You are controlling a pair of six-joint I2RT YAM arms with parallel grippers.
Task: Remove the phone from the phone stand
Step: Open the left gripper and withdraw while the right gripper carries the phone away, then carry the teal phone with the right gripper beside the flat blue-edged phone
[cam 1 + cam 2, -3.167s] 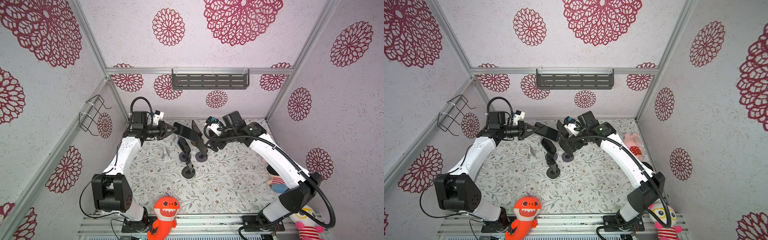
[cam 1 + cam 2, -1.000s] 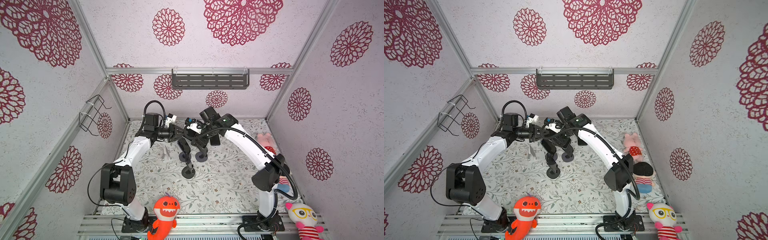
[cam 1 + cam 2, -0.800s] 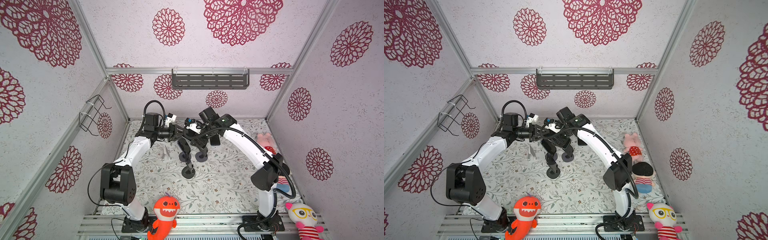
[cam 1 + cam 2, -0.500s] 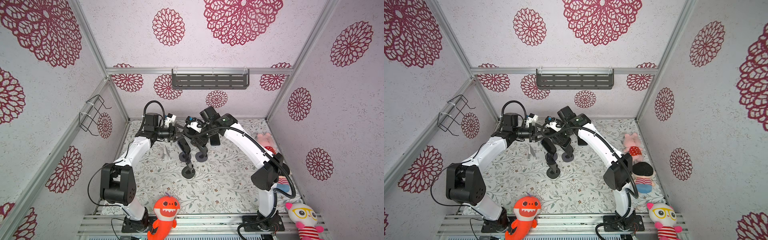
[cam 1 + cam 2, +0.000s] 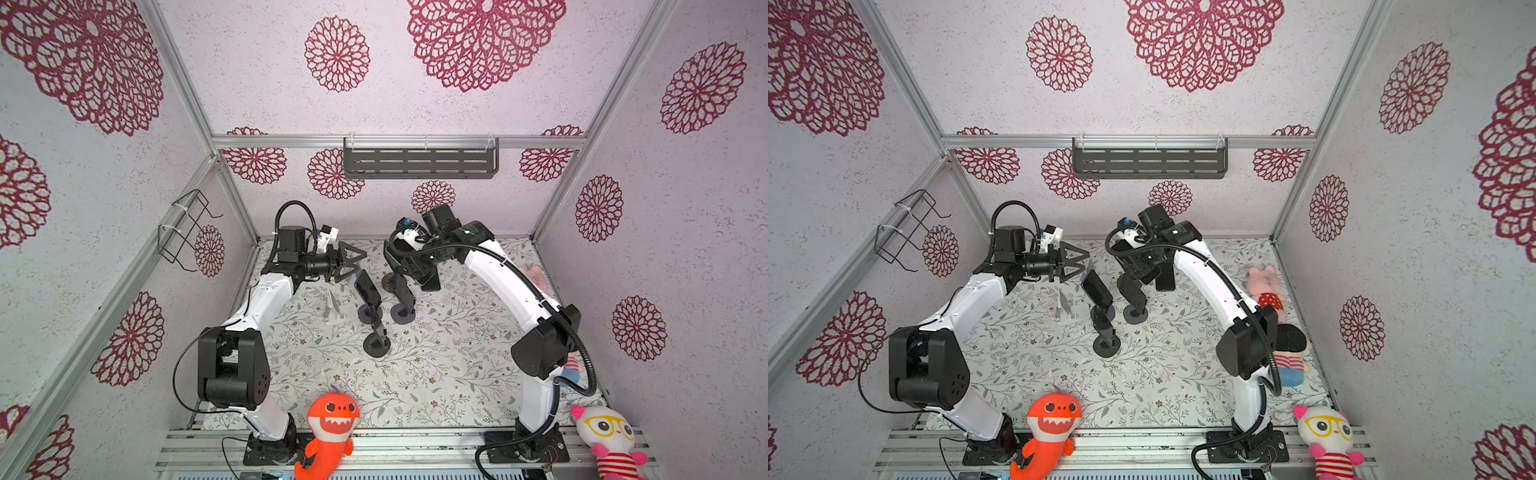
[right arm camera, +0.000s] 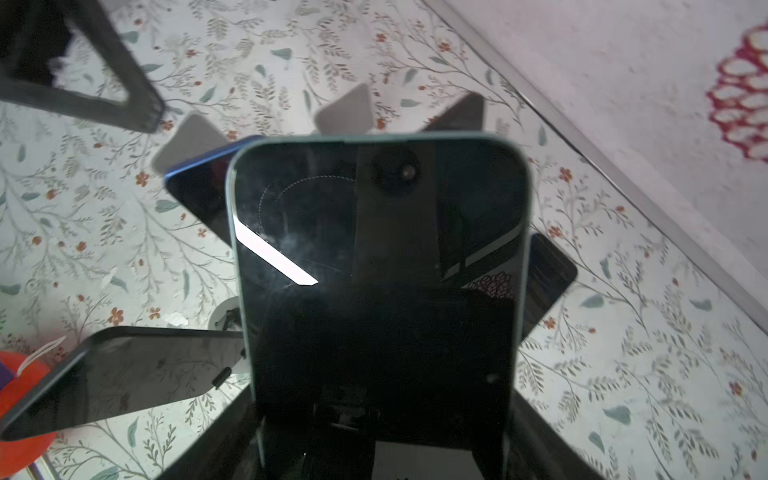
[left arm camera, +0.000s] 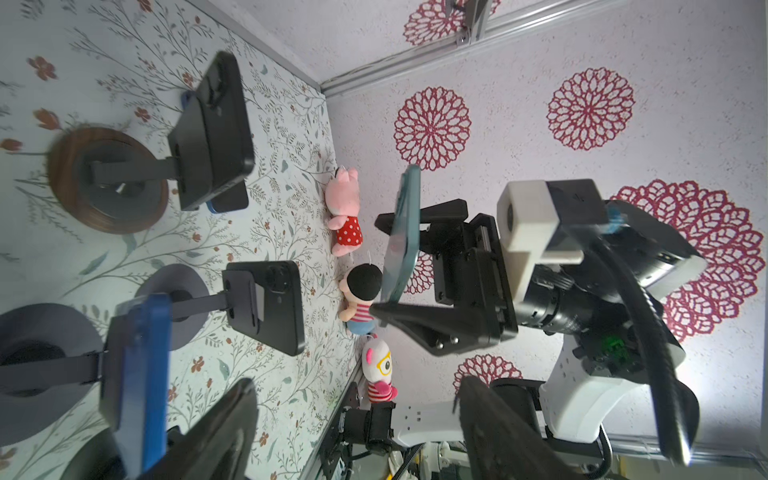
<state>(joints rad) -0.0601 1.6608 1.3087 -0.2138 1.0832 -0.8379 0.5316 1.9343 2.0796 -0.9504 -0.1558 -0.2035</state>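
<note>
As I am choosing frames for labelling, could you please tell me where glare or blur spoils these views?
Right wrist view: the held phone fills the middle, its dark glass mirroring a bright white streak; left wrist view: the near jaws at the edge are blurred; both top views: even light, sharp.

White arm links [image 5: 266, 299] w/ blk joints [image 5: 230, 370], blk ribbed cables [image 5: 589, 365]
</note>
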